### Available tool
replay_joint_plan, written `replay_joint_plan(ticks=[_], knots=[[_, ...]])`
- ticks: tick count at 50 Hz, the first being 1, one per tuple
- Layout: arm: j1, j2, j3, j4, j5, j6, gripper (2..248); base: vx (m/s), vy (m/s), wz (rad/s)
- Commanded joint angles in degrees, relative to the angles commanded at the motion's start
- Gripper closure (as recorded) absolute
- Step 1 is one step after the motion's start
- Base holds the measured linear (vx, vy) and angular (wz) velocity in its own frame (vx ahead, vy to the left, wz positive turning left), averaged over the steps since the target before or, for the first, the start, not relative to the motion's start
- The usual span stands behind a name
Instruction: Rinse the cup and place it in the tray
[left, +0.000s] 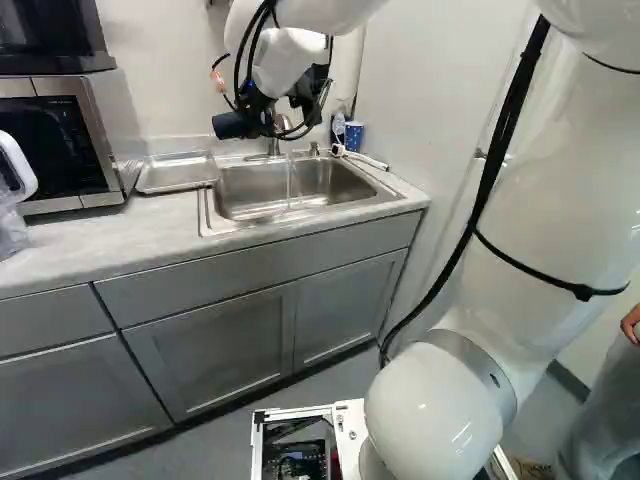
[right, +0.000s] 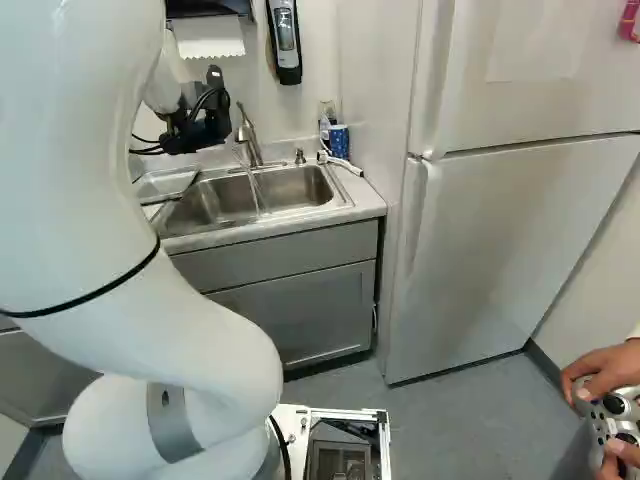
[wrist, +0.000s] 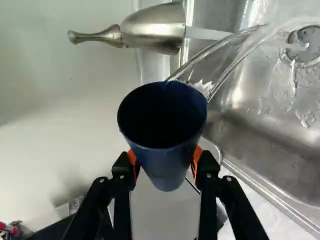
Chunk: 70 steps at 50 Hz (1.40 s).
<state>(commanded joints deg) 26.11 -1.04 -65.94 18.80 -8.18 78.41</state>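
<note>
Two black, orange-padded fingers (left: 258, 104), at upper centre in the left base view, are clamped on a dark blue, tapered cup (wrist: 166, 167), holding it raised near the brushed-metal faucet (wrist: 152, 27). Clear water streams show at the cup's rim and over the stainless-steel sink (left: 298, 205). Left of that sink in the left base view, a shallow, rectangular metal tray (left: 178, 186) rests on the pale grey tabletop (left: 75, 238). Behind the sink, at its right corner, stands a blue cup with light spots (left: 353, 137).
</note>
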Motion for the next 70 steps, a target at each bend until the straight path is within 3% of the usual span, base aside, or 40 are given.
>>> replay_joint_plan(ticks=[56, 70], knots=[[0.0, 0.0, 0.0, 0.0, 0.0, 33.73, 129, 0.0, 0.0, 0.0], [0.0, 0.0, 0.0, 0.0, 0.0, 33.73, 129, 0.0, 0.0, 0.0]])
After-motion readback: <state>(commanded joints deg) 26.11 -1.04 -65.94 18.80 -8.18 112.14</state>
